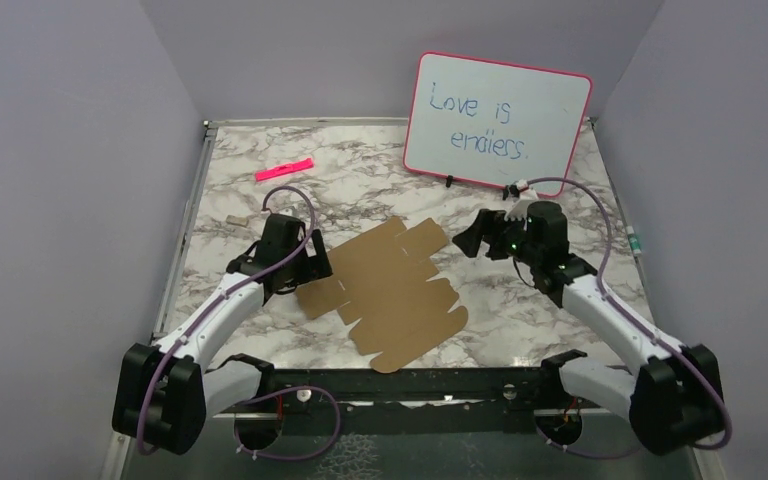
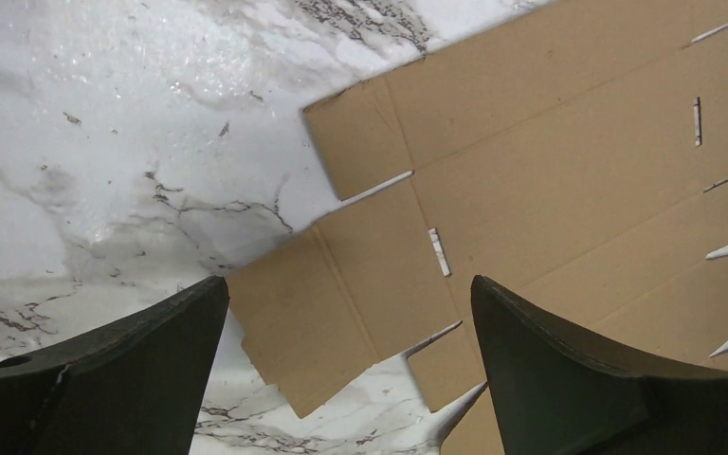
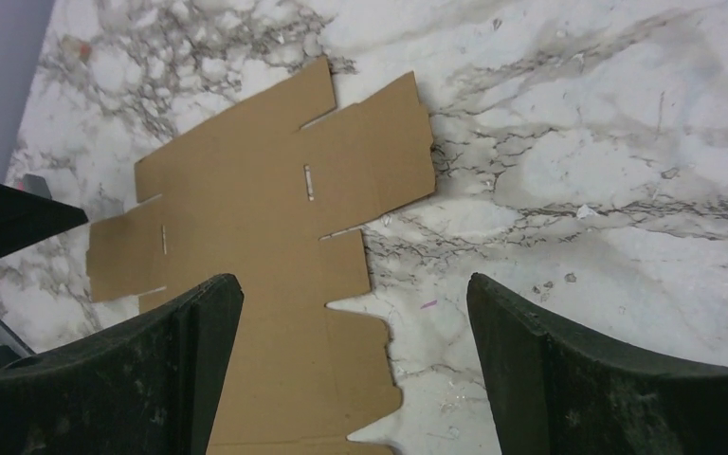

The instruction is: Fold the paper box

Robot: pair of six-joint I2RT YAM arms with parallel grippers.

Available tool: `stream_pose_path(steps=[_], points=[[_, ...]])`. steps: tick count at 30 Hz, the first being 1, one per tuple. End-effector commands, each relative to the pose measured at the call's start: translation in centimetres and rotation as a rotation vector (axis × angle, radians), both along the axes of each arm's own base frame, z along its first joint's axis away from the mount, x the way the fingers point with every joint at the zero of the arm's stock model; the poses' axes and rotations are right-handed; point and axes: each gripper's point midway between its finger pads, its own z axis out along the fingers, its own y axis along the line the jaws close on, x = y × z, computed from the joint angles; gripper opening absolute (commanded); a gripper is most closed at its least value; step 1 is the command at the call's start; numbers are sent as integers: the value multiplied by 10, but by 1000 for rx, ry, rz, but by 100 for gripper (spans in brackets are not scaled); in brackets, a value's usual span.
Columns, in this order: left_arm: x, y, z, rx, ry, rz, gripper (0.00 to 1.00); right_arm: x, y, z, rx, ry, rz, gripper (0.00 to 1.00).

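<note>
Marble-pattern tabletop [image 1: 560, 330], lavender walls on three sides. Your paper box [image 1: 392, 295] lies flat and unfolded mid-table, between the two arms. Left gripper [image 2: 346, 294] hangs over the sheet's left flaps, fingers spread wide. Right gripper [image 3: 353, 284] is near the sheet's far right corner, fingers also apart. Pink-rimmed whiteboard [image 1: 498, 120] stands propped at back right, close behind the right gripper. Pink marker [image 1: 284, 169] lies back left, well apart from the cardboard.
</note>
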Motion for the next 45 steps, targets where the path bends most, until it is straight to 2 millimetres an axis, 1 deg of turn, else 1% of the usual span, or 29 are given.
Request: stream_pose_path(steps=[1, 5, 10, 13, 15, 18, 20, 21, 26, 30, 31, 34, 35, 36, 38, 43, 45], points=[[-3, 6, 1, -17, -13, 59, 99, 22, 28, -8, 52, 37, 106, 92], [-5, 5, 1, -32, -22, 68, 99, 40, 39, -33, 53, 95, 137, 86], [-5, 5, 4, -38, -37, 63, 99, 57, 48, -54, 99, 140, 178, 76], [-4, 3, 3, -44, -37, 60, 99, 66, 53, -66, 121, 175, 201, 72], [-4, 3, 2, -46, -38, 59, 99, 73, 53, -74, 124, 193, 198, 71], [-3, 1, 3, -53, -42, 50, 99, 83, 48, -83, 125, 200, 178, 70], [-3, 0, 3, -57, -45, 44, 99, 88, 45, -88, 128, 209, 179, 69], [-3, -1, 3, -60, -46, 42, 99, 89, 46, -94, 131, 225, 189, 69], [-1, -3, 3, -68, -52, 33, 99, 87, 56, -113, 158, 280, 263, 61], [-1, -4, 4, -72, -58, 26, 99, 81, 60, -122, 188, 302, 293, 54], [-1, -4, 4, -73, -59, 25, 99, 79, 62, -123, 197, 308, 301, 51], [0, -5, 5, -77, -61, 21, 99, 77, 61, -126, 204, 315, 305, 36], [0, -5, 4, -77, -61, 19, 99, 75, 58, -128, 200, 318, 292, 30], [0, -5, 4, -76, -63, 18, 99, 74, 55, -128, 199, 317, 277, 27], [0, -5, 5, -75, -63, 15, 99, 73, 46, -127, 197, 310, 241, 18], [3, -6, 10, -76, -80, 11, 99, 64, 14, -121, 207, 291, 149, 9], [5, -11, 14, -94, -86, -8, 99, 57, 5, -120, 217, 291, 118, 9]])
